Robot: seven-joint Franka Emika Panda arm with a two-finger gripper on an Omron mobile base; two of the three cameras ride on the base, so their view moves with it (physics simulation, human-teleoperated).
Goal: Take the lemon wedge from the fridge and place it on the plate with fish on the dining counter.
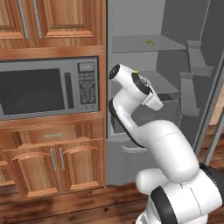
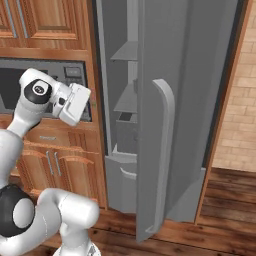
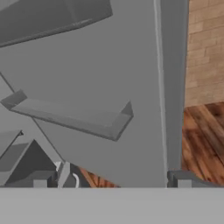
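Grey fridge (image 1: 175,26) stands open; the lemon wedge (image 1: 149,43) lies untouched on its upper shelf (image 1: 131,43). Gripper (image 3: 111,180), jaws spread wide and empty, faces the door's inner bins (image 3: 70,118). Grasp, carry and placing all remain.

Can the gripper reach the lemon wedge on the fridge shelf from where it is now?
Probably yes: the fridge door stands open, and the lemon wedge lies alone on the upper shelf. The open gripper faces the door bins, so it must turn first.

Fridge (image 1: 144,26) interior open ahead, door (image 2: 185,100) and its bins (image 3: 74,116) alongside
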